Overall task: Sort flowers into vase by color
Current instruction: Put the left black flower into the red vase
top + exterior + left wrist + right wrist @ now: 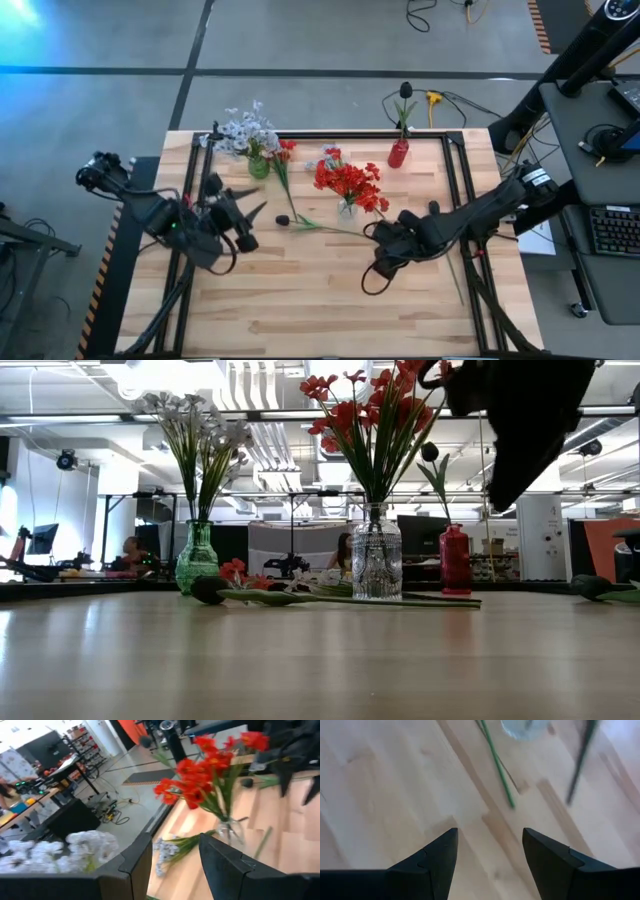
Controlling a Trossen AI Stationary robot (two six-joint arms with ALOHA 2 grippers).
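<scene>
two sets of fingers hang parted and empty over the pale wooden worktop point(330, 300): left gripper point(250, 225), right gripper point(385, 250). between them lies a dark-blossomed flower point(300, 222). beyond, red flowers point(348, 182) fill a clear glass vase point(377, 560); white flowers point(243, 132) a green vase point(196, 557).

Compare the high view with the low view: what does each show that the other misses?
Only the high view shows both arms whole, the open left hand and open right hand, and a pale flower lying behind the clear vase.

Only the low view shows the room behind, with a seated person, and the vases side-on.

Both show the green vase of white flowers, the clear vase of red ones, the red vase, and a dark flower lying on the table.
</scene>
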